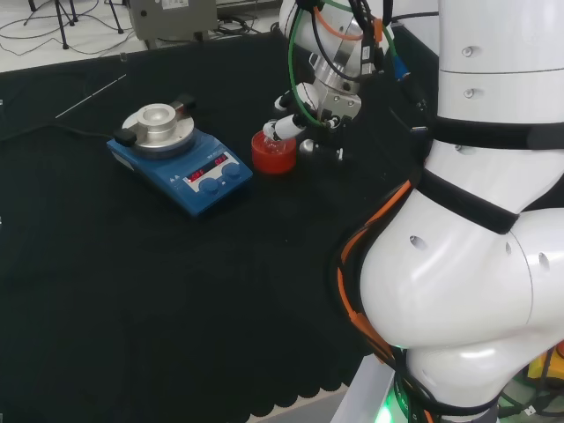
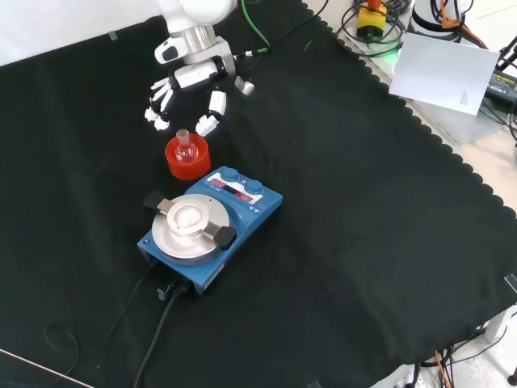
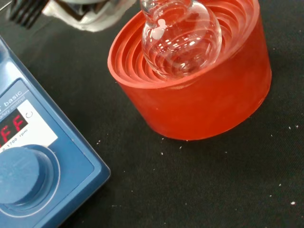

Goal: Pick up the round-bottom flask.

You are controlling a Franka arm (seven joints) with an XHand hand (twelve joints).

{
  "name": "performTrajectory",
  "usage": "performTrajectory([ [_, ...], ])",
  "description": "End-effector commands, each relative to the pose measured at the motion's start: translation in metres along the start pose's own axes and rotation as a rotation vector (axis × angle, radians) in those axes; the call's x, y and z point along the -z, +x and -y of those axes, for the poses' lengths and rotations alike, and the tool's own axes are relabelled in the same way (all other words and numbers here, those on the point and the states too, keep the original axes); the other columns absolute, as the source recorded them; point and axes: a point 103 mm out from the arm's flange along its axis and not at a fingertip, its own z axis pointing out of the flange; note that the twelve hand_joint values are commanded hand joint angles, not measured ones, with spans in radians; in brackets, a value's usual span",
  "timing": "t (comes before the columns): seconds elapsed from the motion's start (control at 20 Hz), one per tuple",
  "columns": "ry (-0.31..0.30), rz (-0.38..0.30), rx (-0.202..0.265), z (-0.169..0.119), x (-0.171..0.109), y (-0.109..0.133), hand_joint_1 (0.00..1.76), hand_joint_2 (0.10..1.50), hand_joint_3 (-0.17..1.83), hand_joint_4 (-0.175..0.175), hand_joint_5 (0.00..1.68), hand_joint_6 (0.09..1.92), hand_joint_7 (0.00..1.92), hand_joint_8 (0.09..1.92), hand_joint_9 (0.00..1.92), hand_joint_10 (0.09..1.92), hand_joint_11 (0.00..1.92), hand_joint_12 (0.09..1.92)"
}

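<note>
— Glass, clear and round-bellied: the small round-bottom flask (image 3: 183, 40) sits upright in the red ribbed ring stand (image 3: 204, 102), its bulb resting in the stepped hollow, its short neck pointing up. Do you see it from the front too?

— Yes, in the front view the flask (image 2: 186, 148) shows above the red stand (image 2: 187, 159), just above the blue box-shaped stirrer plate (image 2: 212, 225) with its round silver top. The stand is close beside the blue plate's knob end, though whether they touch I cannot tell.

— And the black and white hand (image 2: 190, 87)?

— It hangs just beyond the stand in the front view, fingers (image 2: 157, 103) spread and pointing down toward the cloth, the thumb on the other side of the gap. Nothing is between them; they are apart from the flask's neck.

— From the head view?

— The hand (image 1: 310, 121) is just to the right of the red stand (image 1: 273, 152), one white finger tip reaching over its rim. All of it is on the black cloth (image 2: 363, 242).
</note>
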Motion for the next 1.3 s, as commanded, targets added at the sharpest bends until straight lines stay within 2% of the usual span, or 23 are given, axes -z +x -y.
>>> performTrajectory([
  [0.05,-0.007,-0.004,-0.001,0.0,-0.002,-0.001,0.9,0.58,0.7,0.018,0.72,0.1,0.3,0.54,0.41,0.6,0.0,1.22],
  [0.35,-0.016,0.009,0.021,-0.001,-0.003,-0.003,0.91,0.58,0.7,0.02,0.76,0.12,0.3,0.54,0.41,0.6,0.0,1.22],
  [0.85,-0.005,0.02,0.016,-0.012,-0.01,-0.008,0.92,0.58,0.71,0.023,0.79,0.15,0.31,0.54,0.42,0.59,0.0,1.23],
  [1.15,-0.021,0.018,0.021,-0.02,-0.016,-0.01,0.92,0.58,0.71,0.023,0.81,0.17,0.32,0.54,0.43,0.59,0.0,1.24],
  [1.3,-0.026,0.021,0.02,-0.019,-0.016,-0.01,0.93,0.58,0.71,0.025,0.76,0.36,0.33,0.53,0.44,0.58,0.0,1.25],
])
